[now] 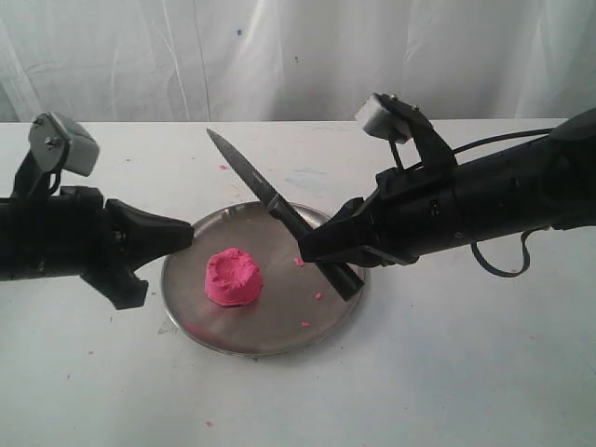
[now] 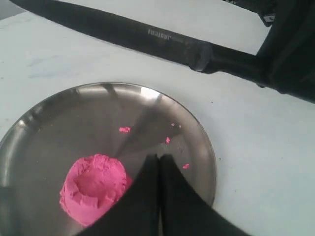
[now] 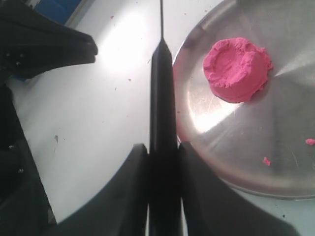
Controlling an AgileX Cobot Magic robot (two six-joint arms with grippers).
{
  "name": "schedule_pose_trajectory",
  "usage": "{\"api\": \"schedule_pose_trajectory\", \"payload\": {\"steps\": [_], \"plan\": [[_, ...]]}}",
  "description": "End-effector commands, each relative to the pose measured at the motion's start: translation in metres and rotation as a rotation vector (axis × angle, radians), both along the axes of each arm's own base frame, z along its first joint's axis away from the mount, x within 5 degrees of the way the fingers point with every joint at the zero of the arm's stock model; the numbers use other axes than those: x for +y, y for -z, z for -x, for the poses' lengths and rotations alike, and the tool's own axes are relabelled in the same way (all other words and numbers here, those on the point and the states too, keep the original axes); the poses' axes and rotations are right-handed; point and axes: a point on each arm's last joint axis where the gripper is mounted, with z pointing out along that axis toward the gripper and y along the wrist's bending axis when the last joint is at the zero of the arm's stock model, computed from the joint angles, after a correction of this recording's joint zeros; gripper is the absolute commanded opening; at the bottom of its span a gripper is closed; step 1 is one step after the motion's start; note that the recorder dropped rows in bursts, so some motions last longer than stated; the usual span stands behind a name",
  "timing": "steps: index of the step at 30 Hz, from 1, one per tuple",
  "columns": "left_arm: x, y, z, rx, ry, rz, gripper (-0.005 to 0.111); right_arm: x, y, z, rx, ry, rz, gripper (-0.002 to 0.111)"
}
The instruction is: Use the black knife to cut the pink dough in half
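You have two thick black arms, the left arm [image 1: 47, 244] and the right arm [image 1: 503, 196]. Each one ends in a black gripper, the left gripper [image 1: 189, 235] and the right gripper [image 1: 305, 250]. Their smooth fingers [image 3: 133, 196] curve and get thin like a beak. A small grey left camera [image 1: 67, 142] sits on a black bracket. The right camera [image 1: 380, 114] looks the same. A thin black cable [image 1: 507, 271] makes a loop by the right arm.
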Motion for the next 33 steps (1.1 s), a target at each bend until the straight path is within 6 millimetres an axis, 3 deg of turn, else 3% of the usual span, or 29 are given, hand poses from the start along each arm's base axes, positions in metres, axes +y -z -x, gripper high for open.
{"api": "schedule_pose_trajectory", "payload": {"steps": [1,11,15,33], "plan": [[-0.013,-0.004,-0.019,-0.102,0.07,-0.055,0.0,0.001,-0.001,0.0,-0.003,-0.001,-0.016,0.0],[-0.04,0.013,-0.041,-0.072,0.085,-0.176,0.0,0.015,0.008,0.005,0.021,-0.055,-0.015,0.0],[-0.048,0.011,-0.046,-0.084,0.098,-0.182,0.0,0.024,0.01,0.008,-0.013,-0.064,0.023,0.0],[-0.05,0.004,-0.05,-0.087,0.088,-0.16,0.0,0.027,0.024,0.009,0.052,-0.111,0.045,0.0]]}}
